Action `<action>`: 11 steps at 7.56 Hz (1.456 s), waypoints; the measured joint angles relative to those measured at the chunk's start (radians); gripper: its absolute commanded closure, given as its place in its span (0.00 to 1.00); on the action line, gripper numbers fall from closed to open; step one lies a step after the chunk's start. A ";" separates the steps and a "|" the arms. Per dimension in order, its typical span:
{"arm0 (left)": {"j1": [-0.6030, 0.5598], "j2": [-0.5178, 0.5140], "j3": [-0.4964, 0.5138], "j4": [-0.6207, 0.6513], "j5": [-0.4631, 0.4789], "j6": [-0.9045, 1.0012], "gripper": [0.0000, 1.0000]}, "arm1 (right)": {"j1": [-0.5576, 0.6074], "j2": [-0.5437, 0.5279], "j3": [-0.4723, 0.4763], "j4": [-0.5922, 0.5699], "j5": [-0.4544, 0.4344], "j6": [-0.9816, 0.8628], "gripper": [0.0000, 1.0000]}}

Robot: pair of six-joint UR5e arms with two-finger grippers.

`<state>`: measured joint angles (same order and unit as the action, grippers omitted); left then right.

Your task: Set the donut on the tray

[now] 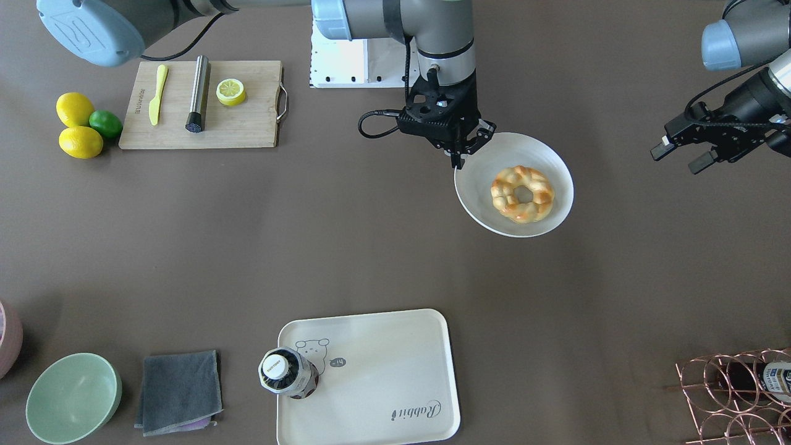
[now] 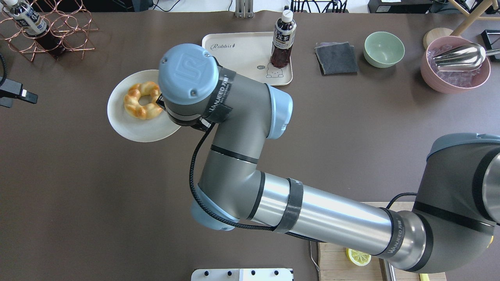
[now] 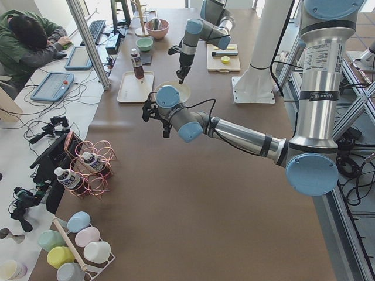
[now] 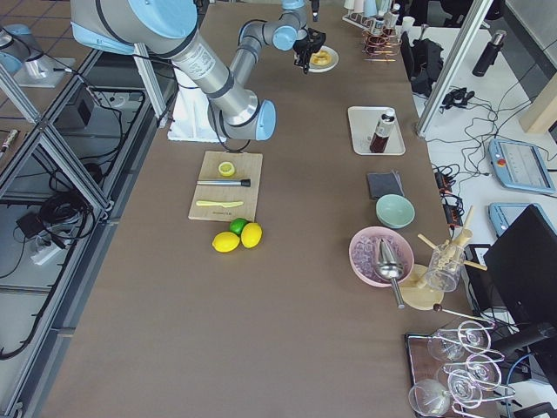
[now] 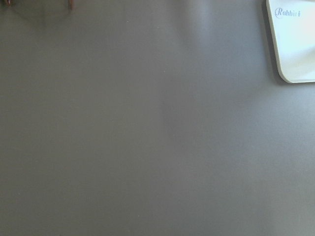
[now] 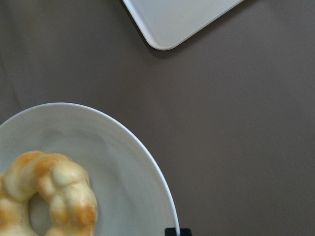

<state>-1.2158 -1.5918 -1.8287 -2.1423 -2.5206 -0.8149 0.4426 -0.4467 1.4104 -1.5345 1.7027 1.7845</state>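
The golden braided donut (image 1: 523, 193) lies in a round white plate (image 1: 482, 185), also seen in the overhead view (image 2: 142, 100) and the right wrist view (image 6: 49, 196). My right gripper (image 1: 458, 162) reaches across and its fingers meet on the plate's near rim (image 6: 170, 211), beside the donut and not touching it. The cream-white tray (image 1: 383, 383) with the bear drawing and "Rabbit" script lies on the far side of the table from me, apart from the plate (image 2: 238, 54). My left gripper (image 1: 681, 158) is open and empty, off to the plate's side.
A dark drink bottle (image 1: 287, 374) stands on the tray's corner by the bear. A grey cloth (image 1: 179, 390) and green bowl (image 1: 73, 397) lie beside the tray. A copper wire rack (image 1: 735, 395) holds a bottle. A cutting board (image 1: 204, 105) carries a lemon half.
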 measured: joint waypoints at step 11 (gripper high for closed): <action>0.182 -0.015 -0.078 -0.015 0.178 -0.179 0.36 | -0.091 0.171 -0.148 -0.040 -0.110 0.009 1.00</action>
<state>-1.0334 -1.6069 -1.9063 -2.1578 -2.3427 -0.9937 0.3519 -0.2762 1.2619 -1.5748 1.5923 1.7939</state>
